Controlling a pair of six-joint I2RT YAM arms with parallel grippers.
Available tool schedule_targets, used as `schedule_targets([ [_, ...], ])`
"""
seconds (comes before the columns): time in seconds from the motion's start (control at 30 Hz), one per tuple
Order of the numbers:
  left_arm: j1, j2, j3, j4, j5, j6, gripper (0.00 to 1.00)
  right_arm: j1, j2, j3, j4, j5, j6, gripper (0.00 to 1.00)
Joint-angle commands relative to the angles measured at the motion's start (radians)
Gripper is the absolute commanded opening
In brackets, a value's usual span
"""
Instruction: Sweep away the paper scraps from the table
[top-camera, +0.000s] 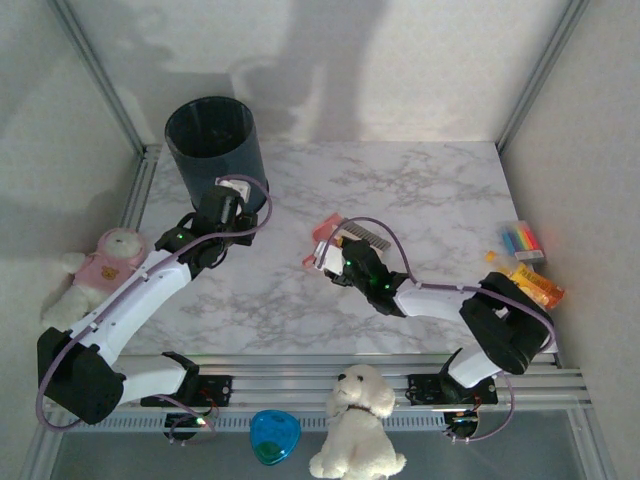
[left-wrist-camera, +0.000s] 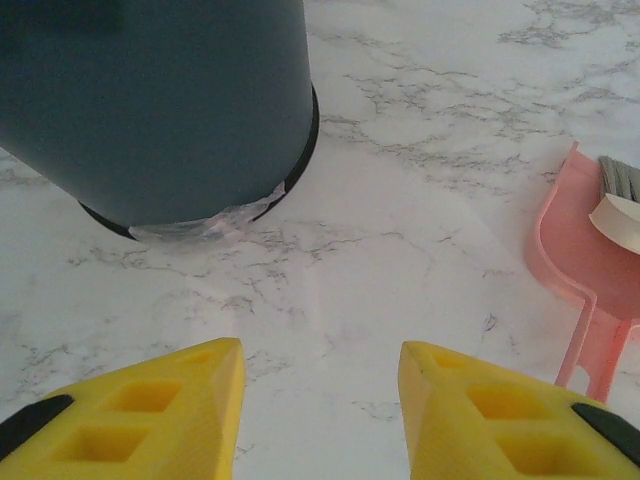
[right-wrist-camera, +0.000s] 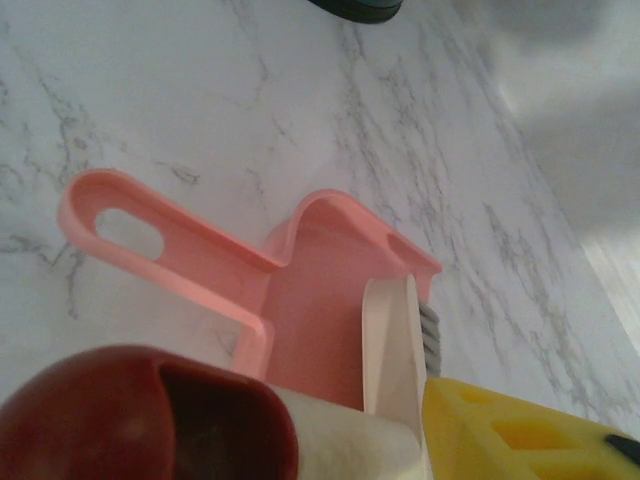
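The table (top-camera: 430, 190) was a broad white marble-patterned top with grey veins, framed by a metal rail. Seen from above, a dark teal bin (top-camera: 215, 145) stood upright at its ten o'clock corner. Near the middle lay a pink dustpan (right-wrist-camera: 300, 290), flat on the marble, with a looped handle. A white-backed brush (right-wrist-camera: 388, 340) with grey bristles was over the pan's edge, and its handle ended in a dark red cap. At the three o'clock edge sat a striped multicoloured block (top-camera: 522, 240), with an orange-yellow bottle-like toy (top-camera: 530, 282) just beside it towards five o'clock.

The left gripper (left-wrist-camera: 320, 352) hung well above bare marble just beside the bin, at the bin's six o'clock. Its yellow fingers (left-wrist-camera: 190, 400) were spread apart, with nothing between them and touching nothing.

The right gripper (top-camera: 332, 256) sat over the dustpan at the brush's handle end. In the right wrist view one yellow finger (right-wrist-camera: 510, 435) lay right against the brush's white back. The other finger was hidden behind the handle, so I could not tell whether it was gripping the brush or had let it go.
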Motion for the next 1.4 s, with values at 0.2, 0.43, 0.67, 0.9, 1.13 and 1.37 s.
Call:
schedule_targets([
  [0.2, 0.009, -0.003, -0.004, 0.0, -0.002, 0.013, 0.44, 0.009, -0.07, 0.021, -0.122, -0.053, 0.002, 0.56],
  [0.43, 0.009, 0.001, -0.004, -0.003, 0.005, 0.017, 0.45, 0.008, -0.101, 0.021, -0.163, -0.063, 0.0, 0.56],
  [0.67, 0.009, 0.01, 0.0, -0.009, 0.017, 0.018, 0.45, 0.0, -0.128, 0.008, -0.172, -0.055, 0.002, 0.56],
  [0.9, 0.009, -0.002, 0.031, 0.0, 0.01, -0.057, 0.45, -0.03, -0.184, -0.032, -0.079, 0.047, 0.104, 0.56],
  [1.13, 0.008, -0.019, -0.01, 0.065, -0.182, -0.2, 0.46, -0.083, -0.214, -0.051, -0.067, 0.188, 0.232, 0.57],
  [1.37, 0.009, -0.091, -0.183, 0.299, -0.299, -0.183, 0.48, -0.17, -0.257, -0.068, -0.106, 0.28, 0.364, 0.57],
])
